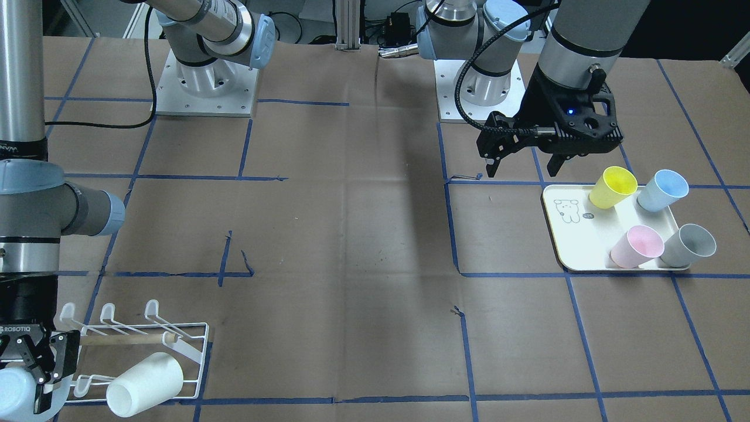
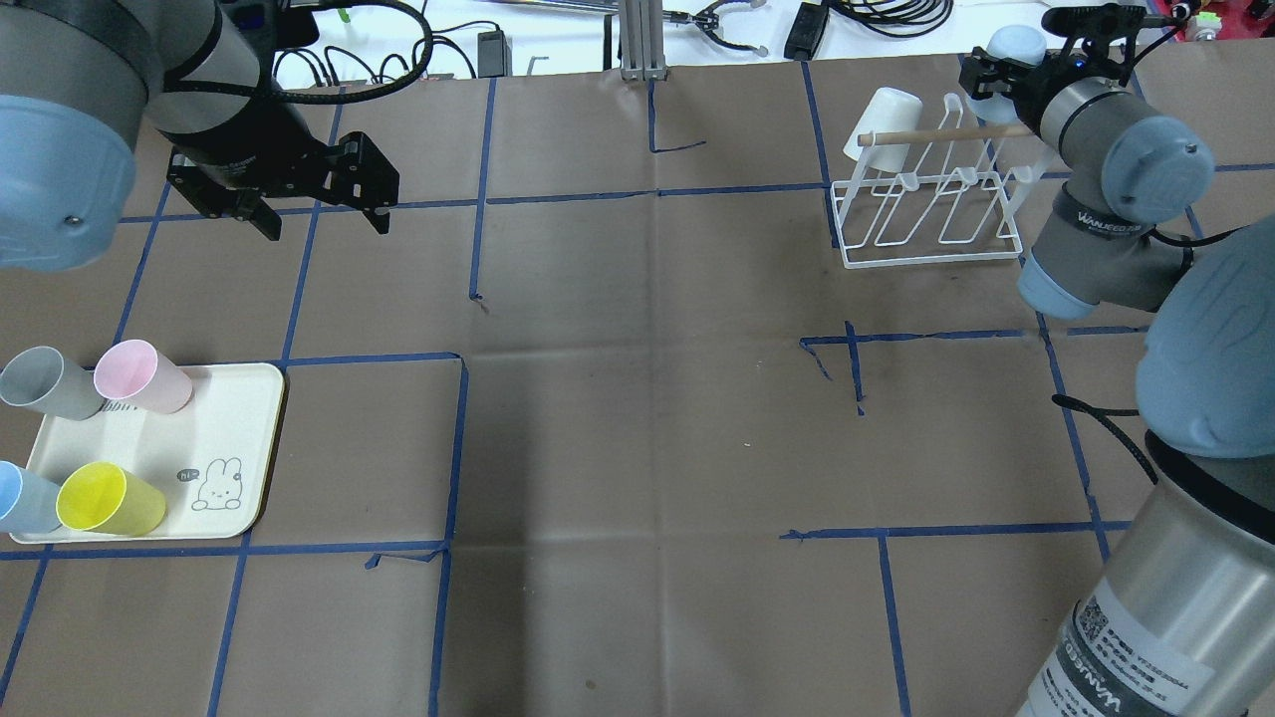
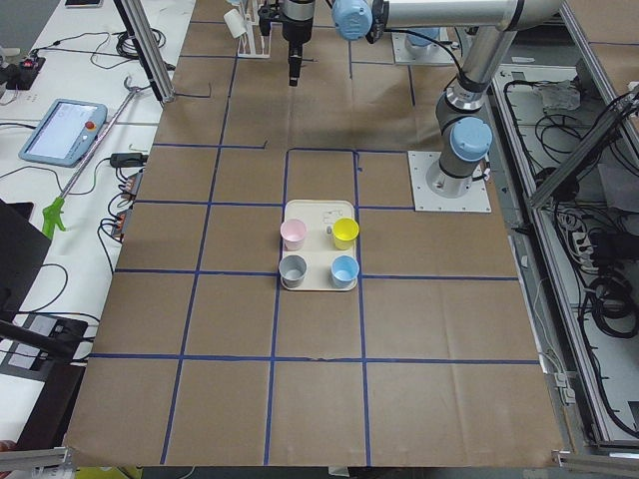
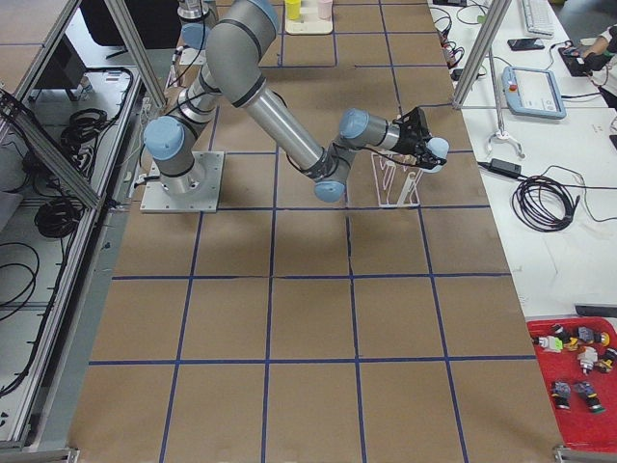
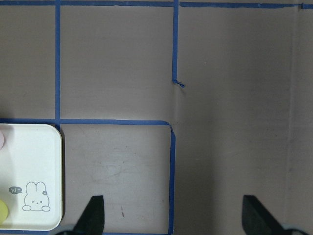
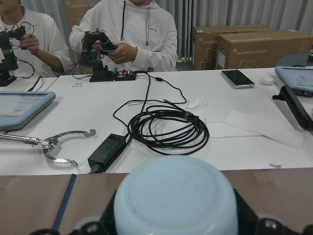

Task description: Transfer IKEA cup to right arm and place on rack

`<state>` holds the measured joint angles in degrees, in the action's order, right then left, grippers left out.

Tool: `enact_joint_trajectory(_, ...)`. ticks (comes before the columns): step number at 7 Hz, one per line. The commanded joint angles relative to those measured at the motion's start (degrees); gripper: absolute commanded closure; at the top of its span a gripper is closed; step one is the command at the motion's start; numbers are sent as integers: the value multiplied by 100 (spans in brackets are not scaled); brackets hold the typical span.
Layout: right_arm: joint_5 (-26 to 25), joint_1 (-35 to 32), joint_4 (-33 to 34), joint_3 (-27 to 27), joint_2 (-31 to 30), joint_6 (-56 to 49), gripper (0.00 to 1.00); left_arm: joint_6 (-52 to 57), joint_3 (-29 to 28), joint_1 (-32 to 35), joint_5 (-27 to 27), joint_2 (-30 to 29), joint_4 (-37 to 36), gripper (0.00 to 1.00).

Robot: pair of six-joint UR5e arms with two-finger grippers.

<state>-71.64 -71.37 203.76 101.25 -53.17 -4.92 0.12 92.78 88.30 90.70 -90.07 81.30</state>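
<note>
I am opening my right gripper [image 1: 35, 381] around the pale blue plastic cup [image 6: 176, 200] beside one end of the white wire rack [image 2: 931, 214], which is carrying a white cup [image 2: 887, 119]. My left gripper [image 2: 324, 224] is hovering, jaws apart, near the cream rectangular tray [image 2: 249, 438].

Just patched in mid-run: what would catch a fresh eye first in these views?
The right pincer is opening around a pale blue plastic cup at the white wire rack, where a white plastic cup rests tilted at one end. Across the table, the left pincer hovers open and empty beside the cream rectangular tray carrying a yellow cup, light blue cup, pink cup and grey cup.
</note>
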Motion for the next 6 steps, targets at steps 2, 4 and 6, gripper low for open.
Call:
enact_joint_trajectory(2,-34,1,42,-26,-53,290,0,-21,-15,-6,0,-55,0,0)
enact_joint_trajectory(4,-79,-26,15,-26,-132,237,0,-73,-15,-6,0,-37,0,0)
enact_joint_trajectory(6,-296,-445,-1152,-8,-848,106,0,-197,-23,3,-9,-20,0,0)
